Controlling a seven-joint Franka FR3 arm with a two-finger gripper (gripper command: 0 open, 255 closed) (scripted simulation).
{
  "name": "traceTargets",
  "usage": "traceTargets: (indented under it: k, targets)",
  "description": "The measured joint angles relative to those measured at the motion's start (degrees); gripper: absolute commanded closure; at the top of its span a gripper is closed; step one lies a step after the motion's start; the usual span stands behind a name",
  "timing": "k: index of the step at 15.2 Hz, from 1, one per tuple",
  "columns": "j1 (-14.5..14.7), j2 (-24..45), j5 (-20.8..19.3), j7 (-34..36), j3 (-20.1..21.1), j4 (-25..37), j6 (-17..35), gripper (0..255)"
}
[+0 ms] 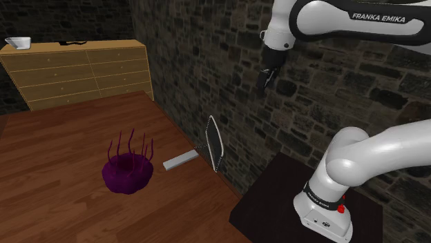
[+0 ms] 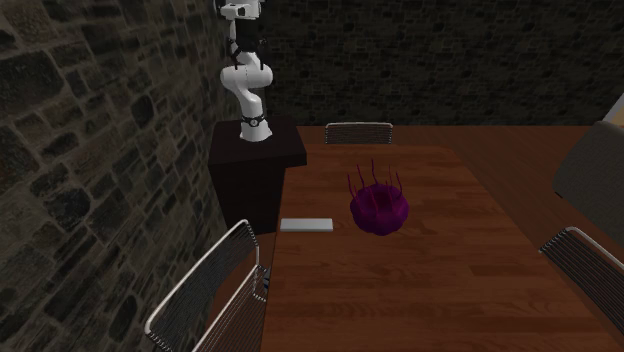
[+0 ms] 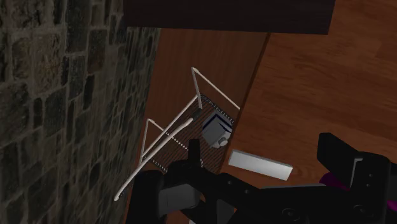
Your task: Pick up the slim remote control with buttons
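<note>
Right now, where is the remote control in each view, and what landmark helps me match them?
Shoulder view: the remote control lies near centre, between the purple object and the wire chair.
Second exterior view: the remote control is left of centre, between the wire chair and the purple object.
Wrist view: the remote control lies right beside the wire chair.
Shared landmark: the wire chair.
</note>
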Motion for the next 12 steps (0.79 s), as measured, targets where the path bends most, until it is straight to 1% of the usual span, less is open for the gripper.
traceTargets:
  k: [1, 3, 9, 12]
  targets:
    - [0.0, 0.0, 0.0, 0.0, 0.0, 0.0, 0.0, 0]
    - [0.38, 1.35, -0.19, -1.31, -0.38, -1.04, 2.29, 0]
    - [1.78, 9.14, -1.45, -8.38, -2.85, -4.14, 12.99, 0]
    - [2.61, 14.84, -1.76, -11.74, -3.68, -4.12, 18.6, 0]
